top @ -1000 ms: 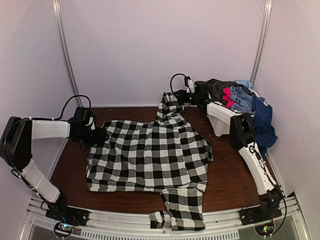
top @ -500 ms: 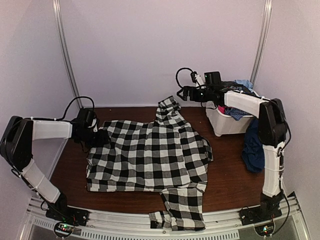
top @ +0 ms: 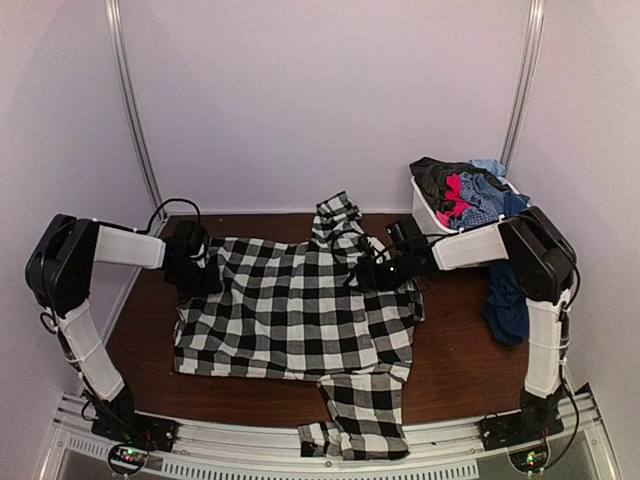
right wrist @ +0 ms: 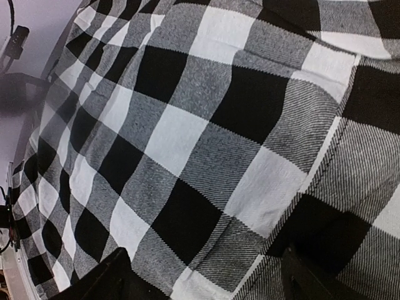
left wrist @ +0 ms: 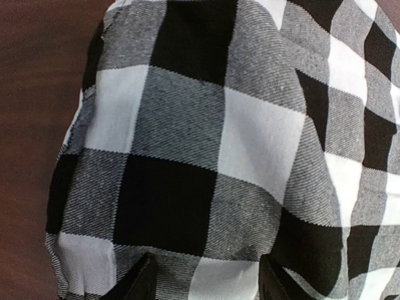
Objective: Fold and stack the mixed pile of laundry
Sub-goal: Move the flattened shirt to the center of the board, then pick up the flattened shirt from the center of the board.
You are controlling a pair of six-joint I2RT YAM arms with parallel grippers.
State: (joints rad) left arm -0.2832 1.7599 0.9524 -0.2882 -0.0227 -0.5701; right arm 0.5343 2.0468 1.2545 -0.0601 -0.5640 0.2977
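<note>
Black-and-white checked flannel shirt (top: 300,310) is laid out pretty flat in the middle of the dark brown wooden table (top: 460,350), with one sleeve hanging over the near edge. Left gripper (top: 200,275) is down at the shirt's left edge. In its wrist cam the fingers (left wrist: 145,282) stand apart with checked cloth under the gap, not pinching anything as far as I can see. Right gripper (top: 365,275) sits low over the shirt's upper right area, jaws spread wide over the fabric. Rest of the laundry (red/pink, light blue plaid and dark grey garments (top: 465,190)) is heaped in the white plastic rectangular bin (top: 428,215) at the back right. Long navy blue piece (top: 505,300) droops down beside the bin, behind the right arm.
</note>
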